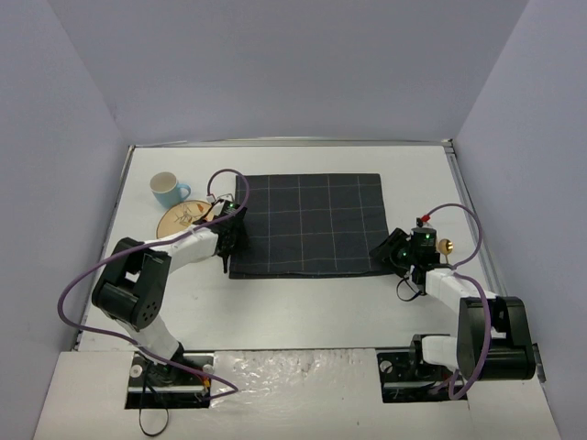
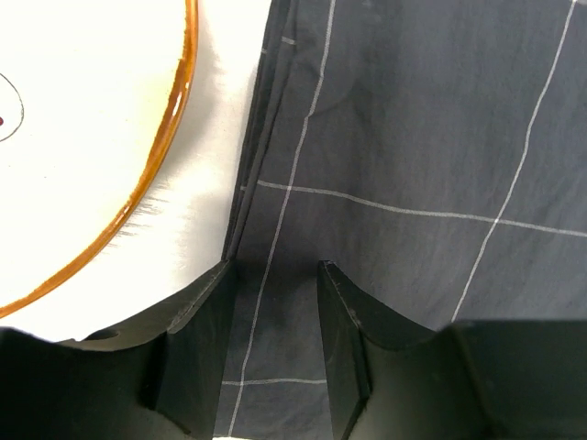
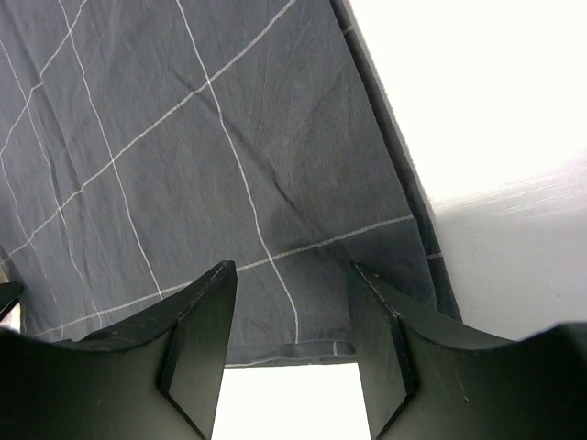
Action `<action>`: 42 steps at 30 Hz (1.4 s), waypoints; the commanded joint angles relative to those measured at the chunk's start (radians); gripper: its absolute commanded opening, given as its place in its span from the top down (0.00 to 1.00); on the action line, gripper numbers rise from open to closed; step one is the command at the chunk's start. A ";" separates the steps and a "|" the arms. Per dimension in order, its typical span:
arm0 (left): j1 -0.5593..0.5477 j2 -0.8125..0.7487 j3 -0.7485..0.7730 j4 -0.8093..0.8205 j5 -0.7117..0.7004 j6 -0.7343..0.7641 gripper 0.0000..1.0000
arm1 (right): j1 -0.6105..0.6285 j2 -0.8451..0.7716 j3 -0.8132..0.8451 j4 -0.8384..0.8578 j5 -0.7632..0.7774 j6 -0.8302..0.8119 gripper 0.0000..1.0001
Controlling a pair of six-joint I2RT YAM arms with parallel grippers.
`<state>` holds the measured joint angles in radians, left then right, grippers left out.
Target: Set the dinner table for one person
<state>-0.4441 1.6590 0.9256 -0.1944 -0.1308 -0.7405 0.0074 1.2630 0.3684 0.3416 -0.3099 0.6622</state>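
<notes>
1. Layout, left to right. A cup (image 1: 170,190) stands at the far left of the dinner table (image 1: 303,307). Just near of it lies a plate (image 1: 179,220) with a brown rim. A dark checked mat (image 1: 307,225) lies flat at the middle of the table, with its long axis running left to right.

2. Left gripper (image 1: 229,231). It sits low at the mat's left short edge. In the left wrist view its jaws stand moderately apart and hold nothing. The mat's left border passes under the gap, and the left finger (image 2: 197,339) is on that border line. The plate lies just to the left of this gripper and apart from the mat, with a strip of bare table between them.

3. Right gripper (image 1: 390,252). It sits at the mat's near right corner. In the right wrist view its jaws are likewise apart and empty, with the mat's near edge between them and bare table to the right.

4. Governing relation. The two grippers face each other along the mat's long axis, one at each short end. The plate and cup both lie on the left side, so the left arm is much the nearer. Judgement: the mat looks placed. The next transfer runs rightward from the plate onto the mat and falls to the left arm.
</notes>
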 commanded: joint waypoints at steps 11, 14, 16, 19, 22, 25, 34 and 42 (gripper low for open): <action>0.005 -0.115 0.147 -0.148 -0.063 0.029 0.32 | -0.003 -0.134 0.138 -0.091 0.018 -0.072 0.28; 0.007 -0.201 0.194 -0.165 -0.071 0.045 0.13 | -0.003 -0.170 0.200 -0.102 -0.003 -0.081 0.23; 0.019 -0.280 0.195 -0.161 -0.078 0.042 0.04 | -0.003 -0.198 0.244 -0.106 -0.025 -0.090 0.09; 0.075 -0.382 0.127 -0.126 -0.063 0.012 0.03 | -0.003 -0.234 0.277 -0.102 -0.069 -0.096 0.00; 0.182 -0.508 -0.025 -0.056 -0.026 -0.042 0.03 | 0.003 -0.258 0.279 -0.087 -0.124 -0.118 0.00; 0.283 -0.642 -0.181 0.029 0.022 -0.097 0.03 | 0.028 -0.274 0.272 -0.084 -0.133 -0.144 0.00; 0.486 -0.779 -0.448 0.226 0.098 -0.245 0.03 | 0.137 -0.310 0.256 -0.056 -0.141 -0.201 0.00; 0.653 -0.650 -0.641 0.554 0.177 -0.358 0.10 | 0.175 -0.320 0.239 -0.049 -0.227 -0.205 0.00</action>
<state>0.1541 0.9546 0.3064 0.1179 -0.0071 -1.0178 0.1703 0.9667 0.6133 0.2214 -0.4754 0.4756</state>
